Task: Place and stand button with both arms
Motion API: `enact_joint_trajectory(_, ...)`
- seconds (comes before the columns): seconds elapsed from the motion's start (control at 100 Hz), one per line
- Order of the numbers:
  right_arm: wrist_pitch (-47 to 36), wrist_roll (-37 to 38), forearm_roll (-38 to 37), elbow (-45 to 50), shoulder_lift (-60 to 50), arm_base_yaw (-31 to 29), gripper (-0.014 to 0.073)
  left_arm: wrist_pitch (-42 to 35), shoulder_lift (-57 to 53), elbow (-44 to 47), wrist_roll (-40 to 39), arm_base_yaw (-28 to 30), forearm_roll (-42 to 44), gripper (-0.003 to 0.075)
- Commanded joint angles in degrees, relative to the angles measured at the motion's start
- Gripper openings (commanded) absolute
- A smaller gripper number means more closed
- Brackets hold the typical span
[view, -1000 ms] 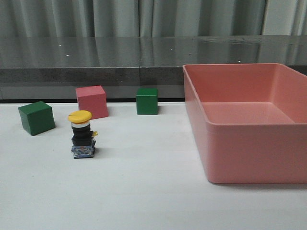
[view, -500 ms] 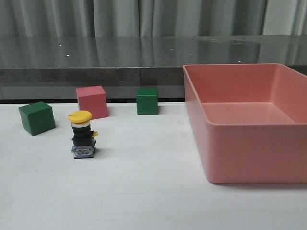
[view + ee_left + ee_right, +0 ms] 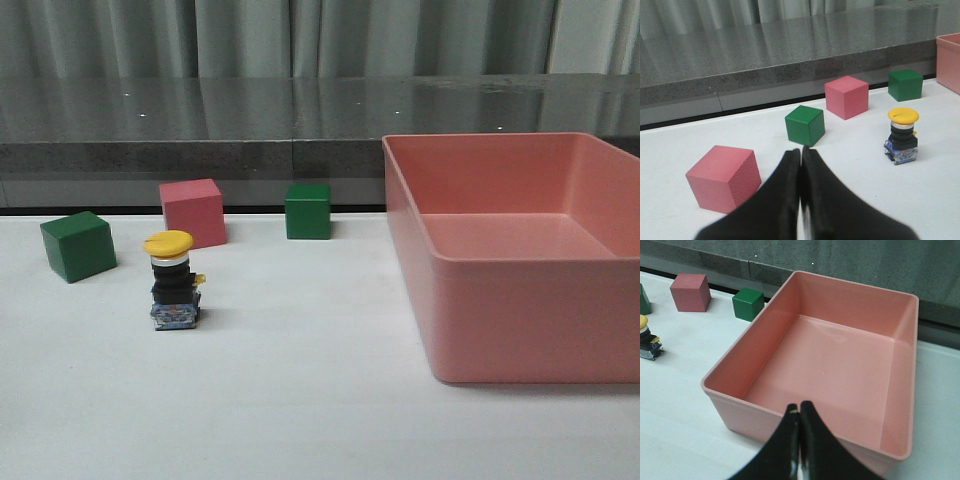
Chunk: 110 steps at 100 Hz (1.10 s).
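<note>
The button (image 3: 172,282) stands upright on the white table, yellow cap on top, blue-grey base down, left of centre. It also shows in the left wrist view (image 3: 901,136) and at the edge of the right wrist view (image 3: 647,342). Neither arm shows in the front view. My left gripper (image 3: 801,151) is shut and empty, well back from the button, with a green cube just beyond its tips. My right gripper (image 3: 799,406) is shut and empty, above the near wall of the pink bin (image 3: 765,412).
The large pink bin (image 3: 520,262) fills the right side. A green cube (image 3: 77,245), a pink cube (image 3: 192,212) and a second green cube (image 3: 307,210) sit behind the button. Another pink cube (image 3: 724,177) lies near the left gripper. A dark ledge (image 3: 200,155) borders the far edge.
</note>
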Motion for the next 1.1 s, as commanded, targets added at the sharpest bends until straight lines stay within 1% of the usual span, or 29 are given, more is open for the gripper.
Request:
enact_joint_trajectory(0.0,-3.82,0.05,1.23,-1.45,0.16,-0.41,-0.0076,-6.68,-2.16,1.23,-0.91,1.14,-0.37,-0.0020)
enact_joint_trajectory(0.08,-3.76,0.05,1.23,-1.45,0.16,-0.41,-0.0076,-7.47,-1.76,2.56,-1.02,2.12,-1.14,-0.0020)
enact_joint_trajectory(0.18,-3.75,0.05,1.23,-1.45,0.16,-0.41,-0.0076,-6.70,-1.88,2.56,-1.02,2.79,-1.14,-0.0020)
enact_joint_trajectory(1.09,-3.75,0.05,0.95,-1.37,0.10,-0.41,-0.0076,-7.04,-1.88,2.56,-1.02,2.79,-1.14,-0.0020)
